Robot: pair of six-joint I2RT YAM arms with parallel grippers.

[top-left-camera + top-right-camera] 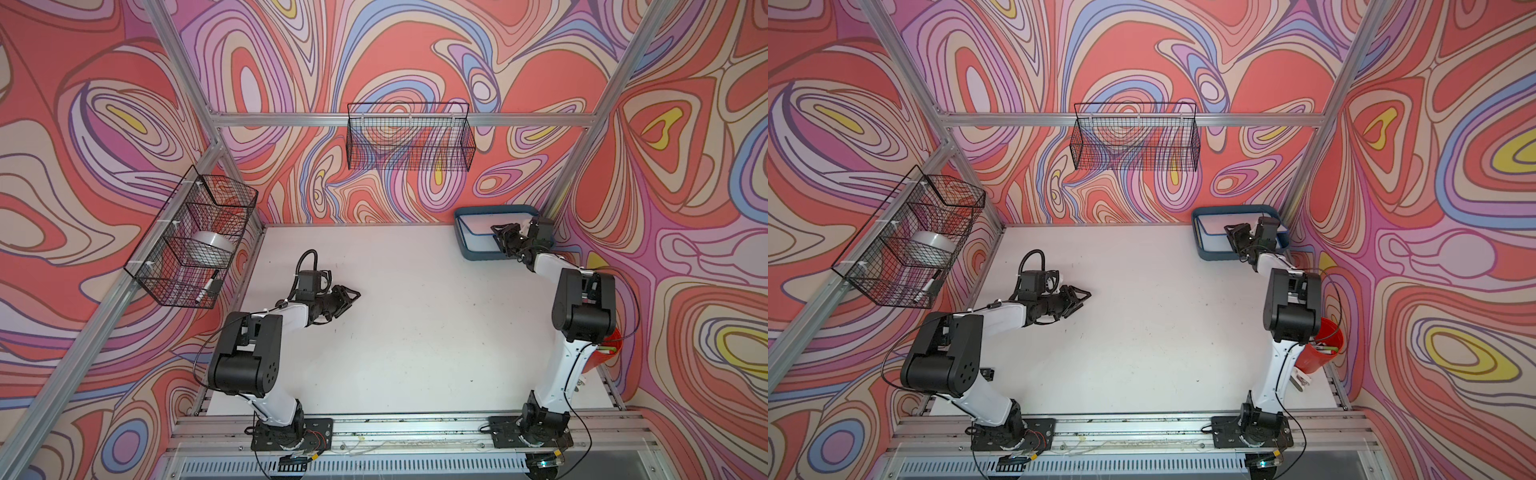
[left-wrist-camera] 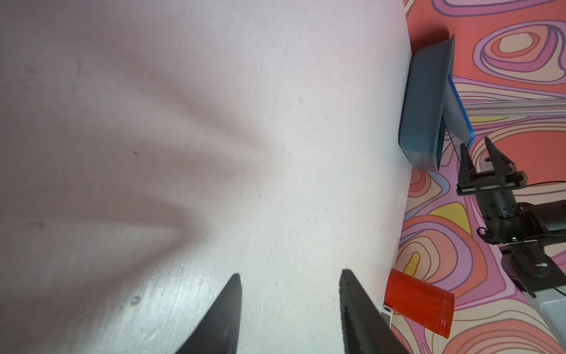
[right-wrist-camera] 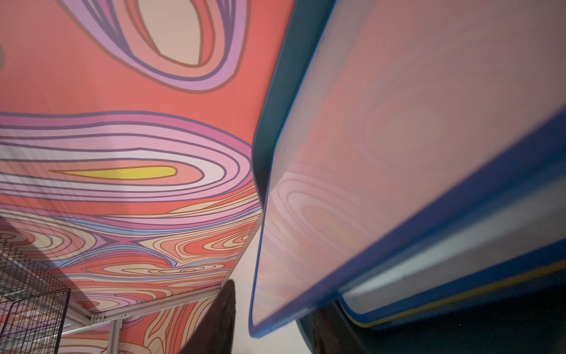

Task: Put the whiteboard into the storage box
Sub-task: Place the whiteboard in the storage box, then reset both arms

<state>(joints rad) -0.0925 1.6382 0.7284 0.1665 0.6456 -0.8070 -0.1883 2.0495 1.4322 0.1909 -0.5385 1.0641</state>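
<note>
- Storage box (image 1: 478, 256) sits in the far right corner of the table (image 1: 415, 332), close to the back and right walls. Both top views show it there.
- Whiteboard (image 1: 478, 235) is inside the box but not lying flat. From my left wrist the whiteboard (image 2: 458, 107) slants: one end meets the box (image 2: 425, 107) at its rim, and the corner nearest my right arm stands raised above it.
- My right gripper (image 1: 497, 237) reaches over the box at that raised corner. It is released, with the jaws standing wider than the board's edge is thick.
- Right wrist view: the blue-rimmed board (image 3: 398, 122) fills most of the view, with the teal box rim (image 3: 284, 61) behind it. One finger (image 3: 223, 318) stands apart from the board's corner (the other is mostly hidden behind the board).
- My left gripper (image 1: 351, 297) hovers over the left middle of the table, jaws parted, nothing between the fingers (image 2: 235, 309).
- Red cup (image 1: 1323, 353) stands at the table's right edge behind my right arm, well apart from the box.
</note>
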